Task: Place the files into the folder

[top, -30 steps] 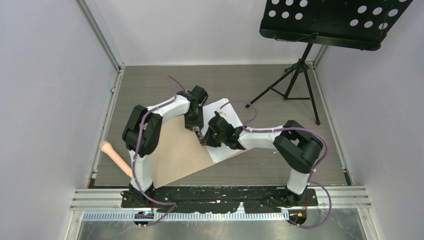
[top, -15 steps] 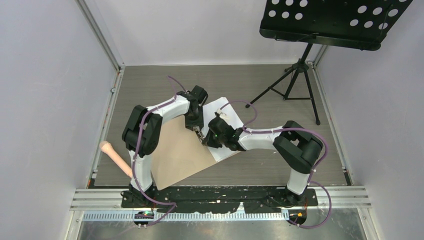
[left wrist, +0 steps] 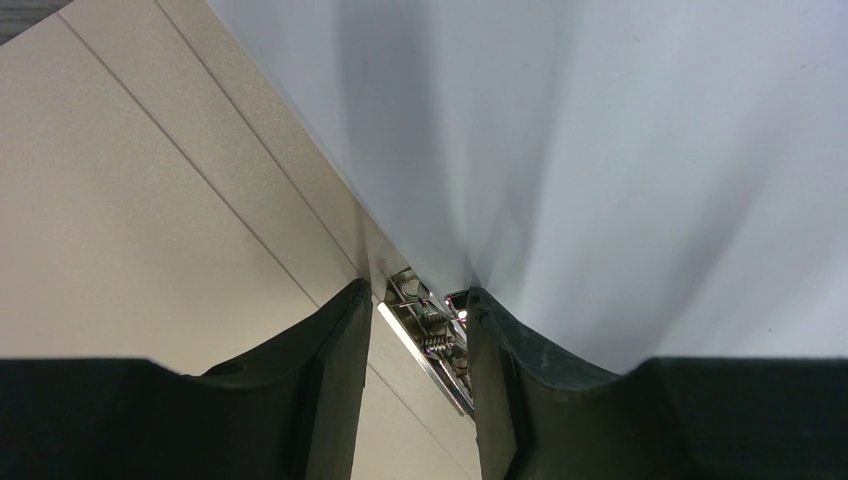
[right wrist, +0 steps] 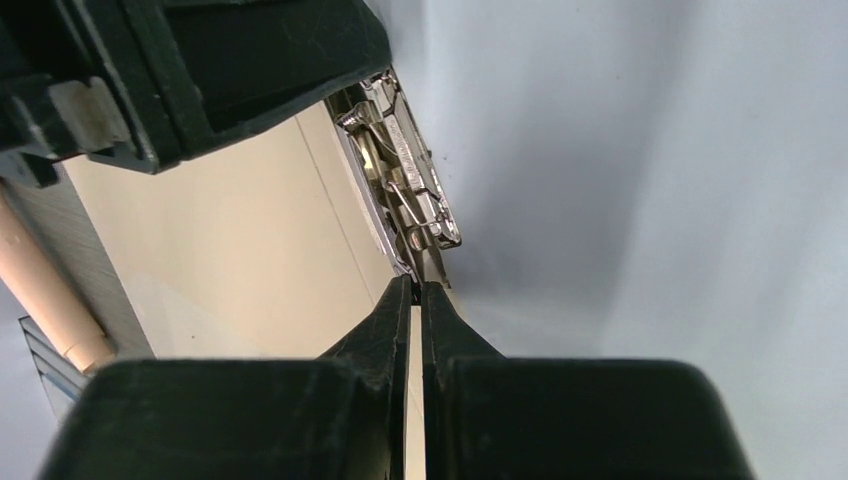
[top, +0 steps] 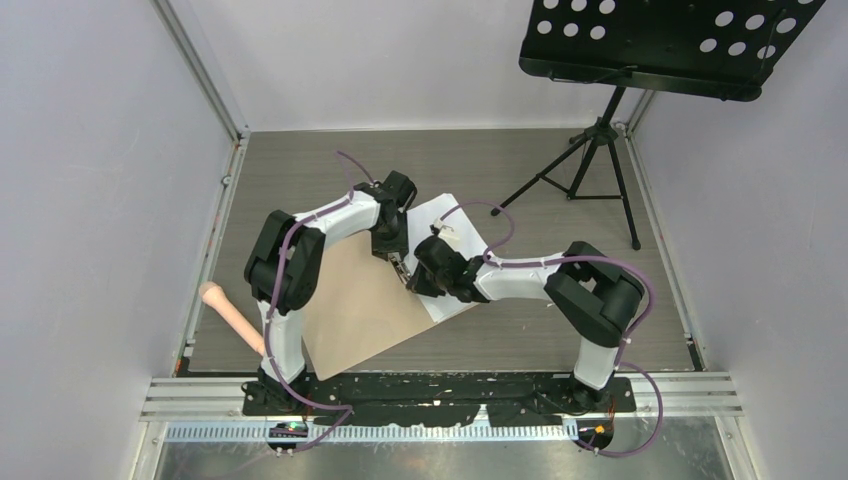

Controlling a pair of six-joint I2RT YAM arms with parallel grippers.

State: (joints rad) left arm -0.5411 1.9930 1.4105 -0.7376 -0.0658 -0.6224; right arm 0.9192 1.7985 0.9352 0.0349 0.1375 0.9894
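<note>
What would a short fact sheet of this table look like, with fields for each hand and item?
folder: brown, open flat on the table
metal clip: inside the folder, at the paper's edge
files: white sheets, right of the brown leaf
left hand: fingers apart, straddling the clip
right hand: shut, tips at the clip's end
music stand: far right

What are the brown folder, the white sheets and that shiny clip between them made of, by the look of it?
The folder looks like thin matt tan card: flat, dull, with straight scored lines. The white sheets look like plain paper, matt and floppy, bowing in soft folds. The clip appears to be bright metal, probably plated steel: it glints and shows a small coil spring.
</note>
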